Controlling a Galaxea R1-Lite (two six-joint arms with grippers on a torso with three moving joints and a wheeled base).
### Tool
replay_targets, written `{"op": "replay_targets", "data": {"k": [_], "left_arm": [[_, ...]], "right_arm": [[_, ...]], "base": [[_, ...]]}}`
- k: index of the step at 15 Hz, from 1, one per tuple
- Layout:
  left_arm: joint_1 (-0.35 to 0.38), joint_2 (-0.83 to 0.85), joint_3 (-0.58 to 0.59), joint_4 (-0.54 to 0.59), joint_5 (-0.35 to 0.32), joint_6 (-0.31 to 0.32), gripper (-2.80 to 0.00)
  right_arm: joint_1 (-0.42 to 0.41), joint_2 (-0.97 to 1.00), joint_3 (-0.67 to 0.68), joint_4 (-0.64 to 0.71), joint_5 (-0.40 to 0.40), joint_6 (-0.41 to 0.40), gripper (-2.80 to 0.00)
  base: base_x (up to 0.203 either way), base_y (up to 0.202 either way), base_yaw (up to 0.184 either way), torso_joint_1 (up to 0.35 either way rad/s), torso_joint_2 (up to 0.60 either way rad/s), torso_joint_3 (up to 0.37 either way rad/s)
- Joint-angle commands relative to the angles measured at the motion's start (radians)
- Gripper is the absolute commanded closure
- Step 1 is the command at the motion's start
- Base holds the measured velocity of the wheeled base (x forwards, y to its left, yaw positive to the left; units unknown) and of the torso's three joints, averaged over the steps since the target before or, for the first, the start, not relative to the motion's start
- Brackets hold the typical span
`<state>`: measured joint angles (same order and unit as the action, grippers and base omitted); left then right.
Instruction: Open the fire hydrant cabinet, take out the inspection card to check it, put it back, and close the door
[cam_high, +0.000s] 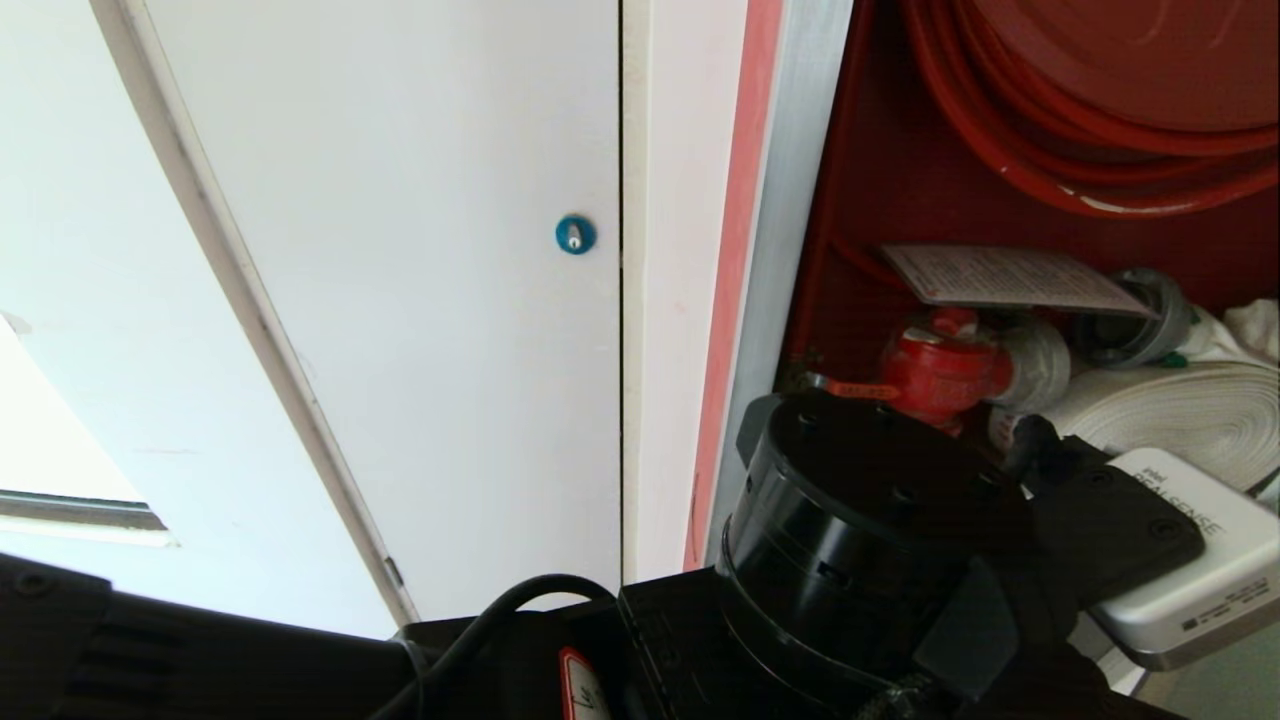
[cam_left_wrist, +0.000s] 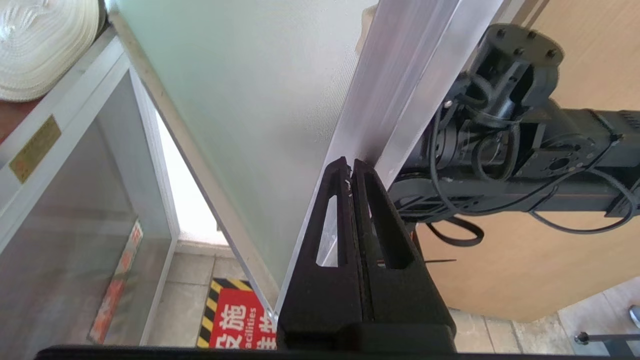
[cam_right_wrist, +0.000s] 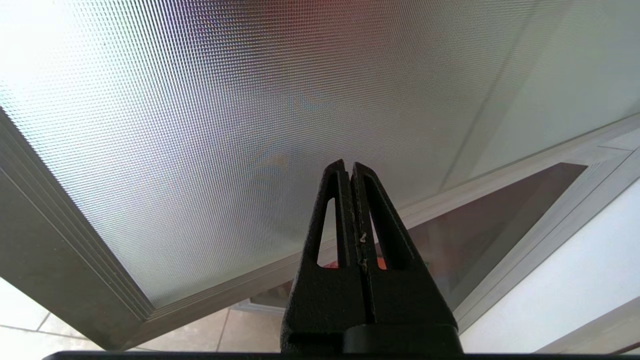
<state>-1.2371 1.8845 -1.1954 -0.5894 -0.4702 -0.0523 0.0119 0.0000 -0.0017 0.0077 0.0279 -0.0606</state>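
Cabinet open, our arm blocking its near corner

The inspection card (cam_high: 1010, 277) lies above the red valve (cam_high: 940, 368); only our wrist views show the left gripper (cam_left_wrist: 348, 165) pressed shut at the door (cam_left_wrist: 400, 85) frame, the right gripper (cam_right_wrist: 348, 167) shut, empty.

A building corridor: wall-mounted fire hydrant cabinet (cam_high: 860, 200), tiled floor (cam_left_wrist: 190, 295), hazard-striped safety sign (cam_left_wrist: 235, 320).

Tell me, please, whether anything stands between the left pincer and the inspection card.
Nothing visible does. The inspection card lies exposed on the red valve in the open cabinet; the left pincer, shut, points at the door frame instead.
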Motion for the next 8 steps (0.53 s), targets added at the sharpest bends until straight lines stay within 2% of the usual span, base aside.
{"op": "replay_targets", "data": {"k": [1,4,8], "left_arm": [[0.002,-0.009,0.007,-0.001,0.001,-0.001,0.00],[0.030,-0.011,0.008,-0.004,0.009,-0.001,0.00],[0.129,-0.017,0.021,-0.009,0.028,-0.001,0.00]], "right_arm": [[0.000,0.002,0.000,0.000,0.000,-0.001,0.00],[0.000,0.001,0.000,-0.001,0.001,-0.001,0.00],[0.000,0.002,0.000,-0.002,0.001,-0.002,0.00]], "base": [[0.000,0.000,0.000,0.000,0.00,0.000],[0.000,0.000,0.000,0.000,0.00,0.000],[0.000,0.000,0.000,0.000,0.00,0.000]]}}
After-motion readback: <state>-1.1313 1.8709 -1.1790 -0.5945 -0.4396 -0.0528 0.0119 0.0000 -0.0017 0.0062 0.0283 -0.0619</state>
